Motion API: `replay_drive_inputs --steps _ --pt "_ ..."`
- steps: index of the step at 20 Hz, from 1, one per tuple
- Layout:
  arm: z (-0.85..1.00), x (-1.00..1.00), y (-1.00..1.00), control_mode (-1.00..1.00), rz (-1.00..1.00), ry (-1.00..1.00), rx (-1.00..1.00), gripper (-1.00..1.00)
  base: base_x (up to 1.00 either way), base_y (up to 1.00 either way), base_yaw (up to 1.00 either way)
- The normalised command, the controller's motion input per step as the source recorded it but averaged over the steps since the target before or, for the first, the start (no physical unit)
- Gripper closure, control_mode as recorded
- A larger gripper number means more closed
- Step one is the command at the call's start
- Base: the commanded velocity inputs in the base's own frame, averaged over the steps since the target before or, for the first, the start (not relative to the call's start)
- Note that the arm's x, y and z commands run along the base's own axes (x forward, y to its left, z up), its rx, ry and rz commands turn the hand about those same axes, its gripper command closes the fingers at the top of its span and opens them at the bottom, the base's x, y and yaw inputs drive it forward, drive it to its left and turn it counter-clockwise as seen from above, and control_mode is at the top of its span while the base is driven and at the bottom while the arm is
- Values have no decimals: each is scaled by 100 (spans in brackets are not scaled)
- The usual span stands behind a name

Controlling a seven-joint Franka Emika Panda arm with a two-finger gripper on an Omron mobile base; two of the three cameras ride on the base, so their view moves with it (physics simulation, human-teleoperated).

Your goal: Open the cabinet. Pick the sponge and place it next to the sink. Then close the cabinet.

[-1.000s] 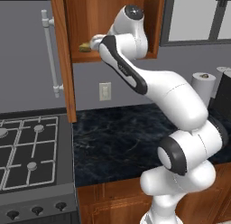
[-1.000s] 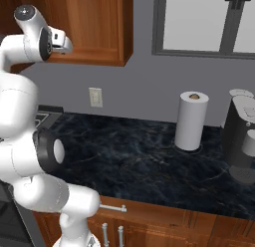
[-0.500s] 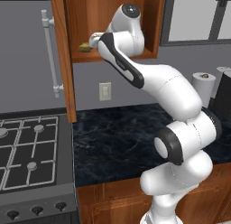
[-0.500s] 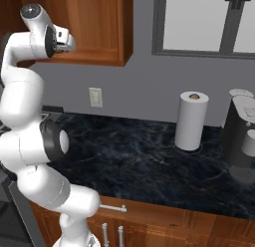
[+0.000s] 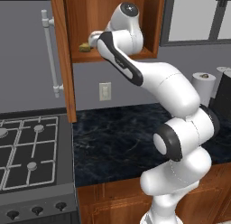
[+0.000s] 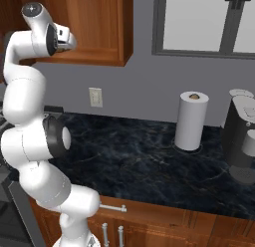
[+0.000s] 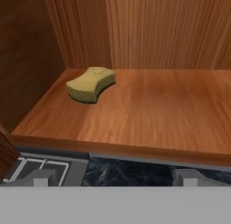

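- Since the earlier frames the arm has lifted its elbow and pushed its hand closer to the cabinet (image 5: 113,26) mouth; nothing else has shifted.
- Around the claw stands the cabinet, its reddish-brown door (image 5: 63,60) swung open to the claw's left with the long silver bar handle (image 5: 48,56) on its outer face.
- Below the claw runs the dark marbled worktop (image 6: 149,161), and below and to the left sits the stove (image 5: 27,151).
- Far off to the claw's right on the worktop stand a white paper-towel roll (image 6: 192,120) and a dark coffee machine (image 6: 243,136).
- At the front edge of the cabinet shelf (image 7: 149,114) hangs the claw (image 7: 115,179), its two fingertips (image 7: 41,178) spread wide with nothing between them.
- Ahead of the claw and to its left lies the sponge (image 7: 91,84), a yellow notched block flat on the shelf near the left wall, apart from both fingertips.
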Motion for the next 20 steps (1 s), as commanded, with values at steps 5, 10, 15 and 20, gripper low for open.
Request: replay_drive_inputs --steps 5,10,15,20 --pt "0 0 8 -100 0 -8 0 -100 0 0 0" --pt "-2 0 12 -100 0 -10 0 -100 0 0 0" --pt "-2 3 6 -100 0 -4 0 -100 0 0 0" --pt "0 23 0 -100 0 1 0 -100 0 0 0"
